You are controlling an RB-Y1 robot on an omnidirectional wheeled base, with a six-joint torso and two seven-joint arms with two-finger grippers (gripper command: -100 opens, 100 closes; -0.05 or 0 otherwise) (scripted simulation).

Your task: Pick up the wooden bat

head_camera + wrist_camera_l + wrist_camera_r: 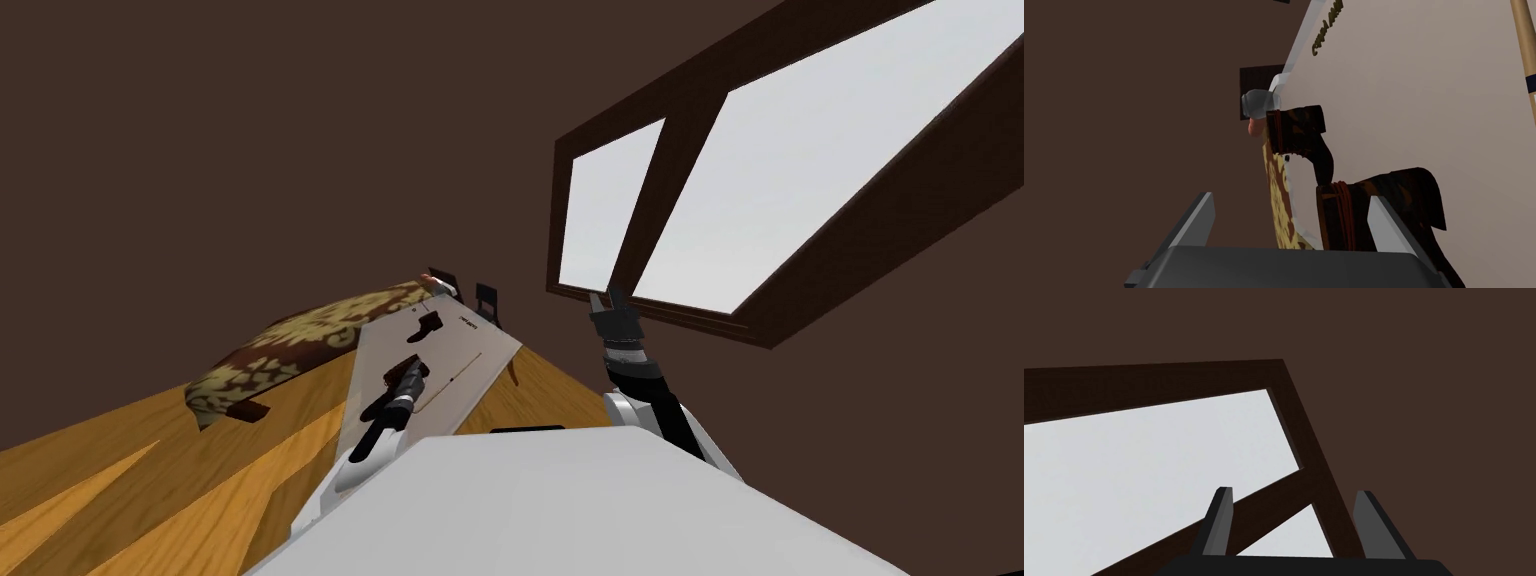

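The bat (pixel 1524 45) is a thin tan stick with a dark band, lying on the pale tabletop (pixel 1424 100) off to one side of my left gripper. From the head camera the bat (pixel 462 372) is a faint pale line to the right of that hand. My left gripper (pixel 1291 220) is open above the table's edge, with a dark brown boot (pixel 1394 210) just past one fingertip. In the head view the left gripper (pixel 408 372) hangs over the table. My right gripper (pixel 607 300) is raised by the window, and the right gripper (pixel 1294 513) is open and holds nothing.
A second dark boot (pixel 1304 135) sits near the table's edge, with a grey pillow beyond it. A bed with a brown and yellow patterned cover (pixel 290 350) lies left of the table. A dark chair stands behind it. The floor (pixel 150 480) is wooden.
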